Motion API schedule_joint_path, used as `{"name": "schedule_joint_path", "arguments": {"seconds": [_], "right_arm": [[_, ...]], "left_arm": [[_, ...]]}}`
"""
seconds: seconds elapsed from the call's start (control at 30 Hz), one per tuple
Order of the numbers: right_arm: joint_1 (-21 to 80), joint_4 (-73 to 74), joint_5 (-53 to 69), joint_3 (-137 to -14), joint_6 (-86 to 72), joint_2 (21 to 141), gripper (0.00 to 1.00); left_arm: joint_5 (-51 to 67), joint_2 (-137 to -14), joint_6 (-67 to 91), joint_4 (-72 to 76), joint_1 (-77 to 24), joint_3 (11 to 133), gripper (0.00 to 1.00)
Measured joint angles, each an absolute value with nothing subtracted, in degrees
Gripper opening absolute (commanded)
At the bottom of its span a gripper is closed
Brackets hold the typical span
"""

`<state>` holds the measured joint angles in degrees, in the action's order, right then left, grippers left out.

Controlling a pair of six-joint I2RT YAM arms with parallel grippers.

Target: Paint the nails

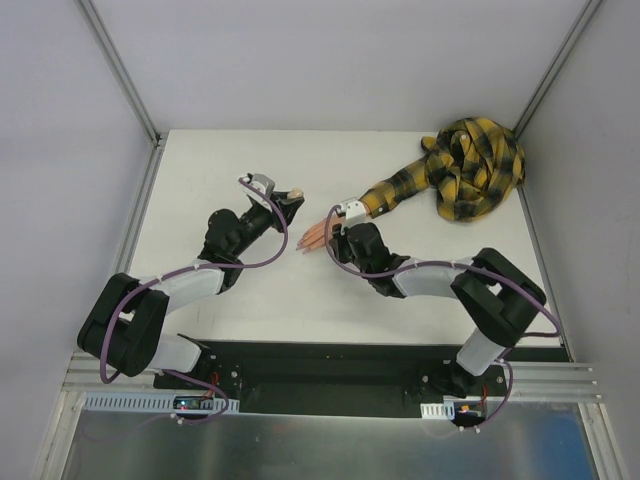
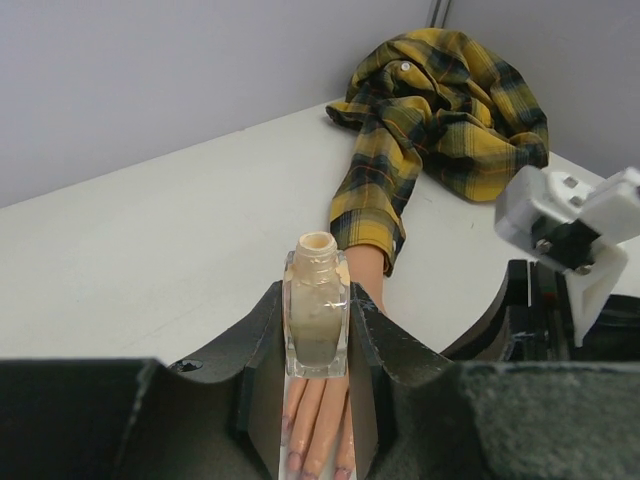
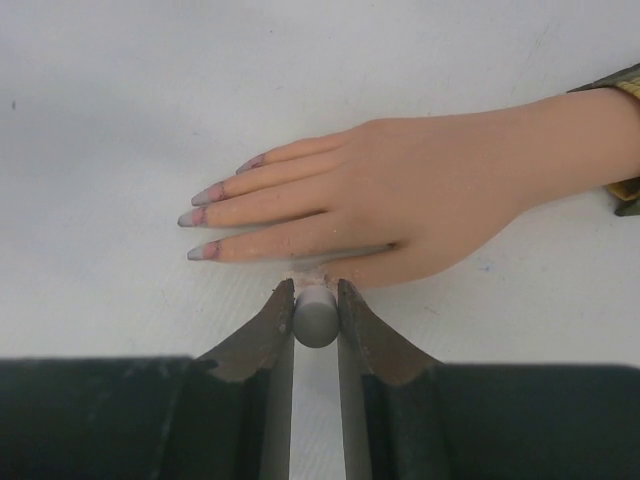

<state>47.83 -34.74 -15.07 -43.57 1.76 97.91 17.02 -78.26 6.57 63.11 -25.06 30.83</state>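
The peach mannequin hand (image 3: 400,200) lies palm down on the white table (image 1: 230,290), fingers pointing left in the right wrist view. Its pale lilac-pink nails (image 3: 192,217) show on four fingertips. My right gripper (image 3: 316,300) is shut on a grey round brush cap (image 3: 316,320), held right at the thumb side of the hand; the brush tip is hidden. My left gripper (image 2: 316,335) is shut on a small beige bottle (image 2: 316,318) with an open neck, held upright above the hand's fingers (image 2: 320,425). From above, the hand (image 1: 316,236) lies between both grippers.
The yellow-black plaid sleeve (image 1: 392,194) runs from the wrist to a bunched shirt pile (image 1: 475,165) at the back right. Grey walls close the table on three sides. The right wrist's white mount (image 2: 565,225) shows close to the left gripper.
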Motion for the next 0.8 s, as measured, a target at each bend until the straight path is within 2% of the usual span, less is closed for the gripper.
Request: {"name": "schedule_joint_path", "arguments": {"seconds": [0.23, 0.47, 0.6, 0.8], "right_arm": [[50.3, -26.1, -15.5, -40.9, 1.3, 82.6, 0.01], [51.6, -3.9, -15.2, -41.9, -2.6, 64.1, 0.00], [52.1, 11.1, -14.0, -43.5, -3.4, 56.6, 0.00], [53.2, 29.2, -11.5, -47.7, -4.1, 47.8, 0.00]], "left_arm": [[21.2, -78.3, 6.7, 61.6, -25.1, 31.1, 0.00], [30.3, -77.1, 9.1, 54.7, -25.8, 34.1, 0.00], [33.0, -71.2, 9.7, 47.9, -30.7, 33.6, 0.00], [34.0, -55.5, 9.3, 35.5, -37.4, 31.9, 0.00]]}}
